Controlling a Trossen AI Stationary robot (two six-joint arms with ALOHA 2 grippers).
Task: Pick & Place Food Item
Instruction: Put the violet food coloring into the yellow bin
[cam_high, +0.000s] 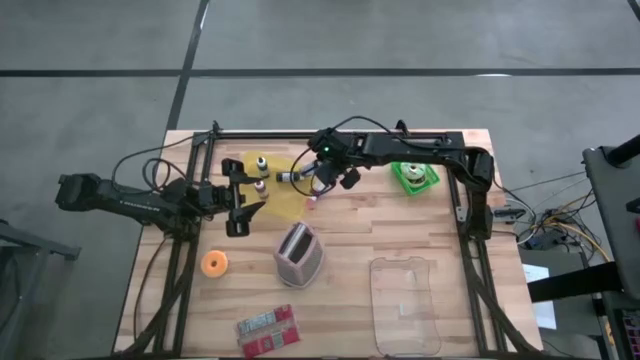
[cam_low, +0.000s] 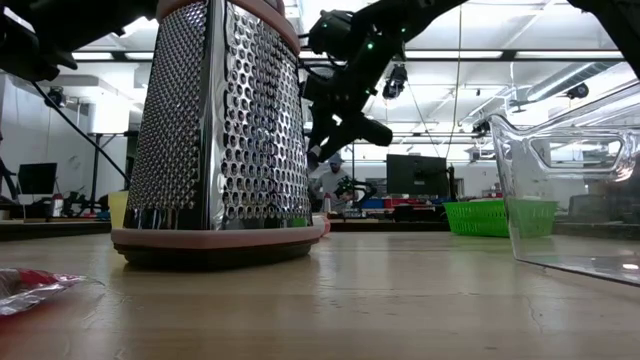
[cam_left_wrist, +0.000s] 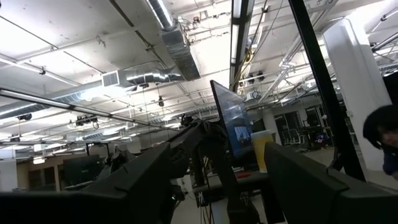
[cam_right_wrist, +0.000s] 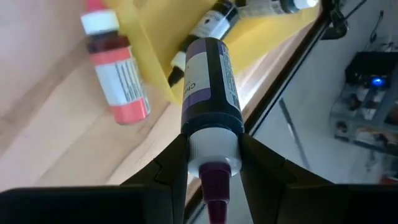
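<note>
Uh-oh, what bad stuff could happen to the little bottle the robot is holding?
The right tool pinches the purple bottle only near its cap, so it might slip and fall. Lowering it could knock the red bottle or the bottles on the yellow plate. The left tool waits close by and could get bumped.

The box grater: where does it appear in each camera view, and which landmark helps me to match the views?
High view: the box grater lies low of centre on the table.
Low view: it fills the left foreground.
Left wrist view: not in it.
Right wrist view: not in it.
Shared landmark: the green basket, beyond the grater toward the right arm's side in the high view, right of the grater in the low view.
</note>
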